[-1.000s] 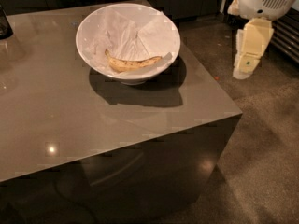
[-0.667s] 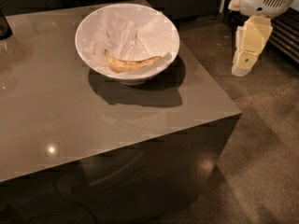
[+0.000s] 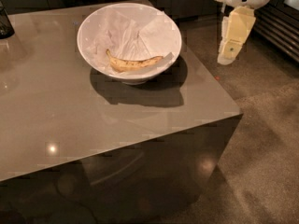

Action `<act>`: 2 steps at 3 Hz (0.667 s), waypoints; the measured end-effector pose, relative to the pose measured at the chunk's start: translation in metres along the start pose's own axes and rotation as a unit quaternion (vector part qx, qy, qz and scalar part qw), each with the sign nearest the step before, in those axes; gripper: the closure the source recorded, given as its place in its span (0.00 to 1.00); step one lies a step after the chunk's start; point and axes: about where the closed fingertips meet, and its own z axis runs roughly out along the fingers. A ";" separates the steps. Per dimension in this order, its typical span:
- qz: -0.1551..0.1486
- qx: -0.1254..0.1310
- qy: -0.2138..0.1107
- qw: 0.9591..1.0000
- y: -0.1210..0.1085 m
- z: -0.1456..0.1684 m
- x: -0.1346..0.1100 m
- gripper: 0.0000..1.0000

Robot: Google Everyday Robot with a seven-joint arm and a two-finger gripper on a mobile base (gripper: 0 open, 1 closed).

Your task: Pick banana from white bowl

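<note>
A small curved yellow banana (image 3: 133, 63) with brown speckles lies in the white bowl (image 3: 93, 24), which is lined with crumpled white paper. The bowl stands on the far part of a glossy grey table (image 3: 56, 106). My gripper (image 3: 228, 55) hangs at the upper right, off the table's right edge, to the right of the bowl and apart from it. It holds nothing that I can see.
A dark glass object (image 3: 4, 22) stands at the table's far left edge. The table's right edge and front right corner (image 3: 238, 113) drop to a speckled floor. A dark slatted unit (image 3: 280, 29) stands at the far right behind the arm.
The gripper has moved slightly up and left toward the table's edge. The bowl and banana have not moved.
</note>
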 end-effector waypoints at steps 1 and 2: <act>-0.035 -0.011 0.008 0.999 -0.025 0.018 -0.027 0.00; -0.064 -0.011 0.023 0.998 -0.039 0.034 -0.062 0.00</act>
